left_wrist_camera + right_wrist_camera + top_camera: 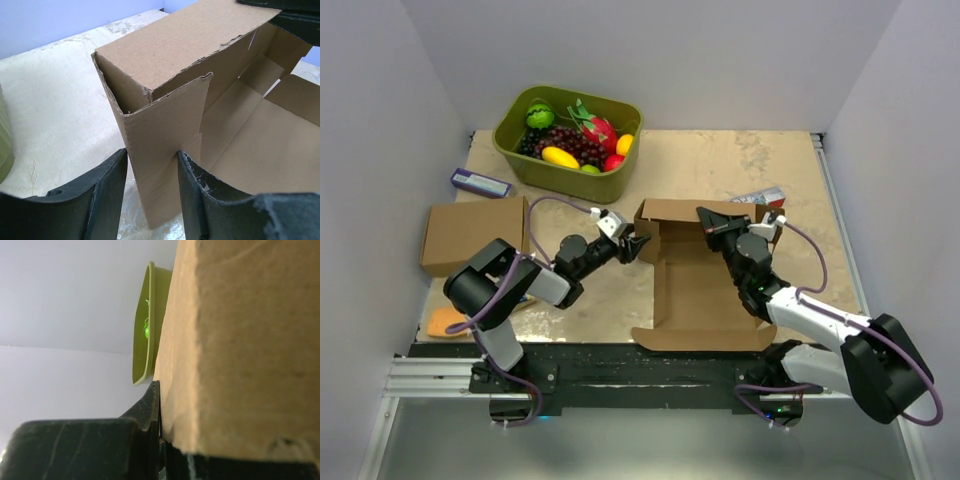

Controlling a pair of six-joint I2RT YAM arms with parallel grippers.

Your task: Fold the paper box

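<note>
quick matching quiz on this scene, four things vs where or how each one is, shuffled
1 left gripper
2 right gripper
3 green tub
4 closed brown box

a back of the table, holding fruit
b shut on far wall of the paper box
c table's left side
d open at the paper box's left flap

Pairs: 1-d, 2-b, 3-a, 4-c

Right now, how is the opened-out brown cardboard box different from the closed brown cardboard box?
The opened-out brown cardboard box shows its inside, some walls raised; the closed brown cardboard box shows only its lid. The opened-out box lies in the middle; the closed box sits far left. Both are plain brown.
</note>
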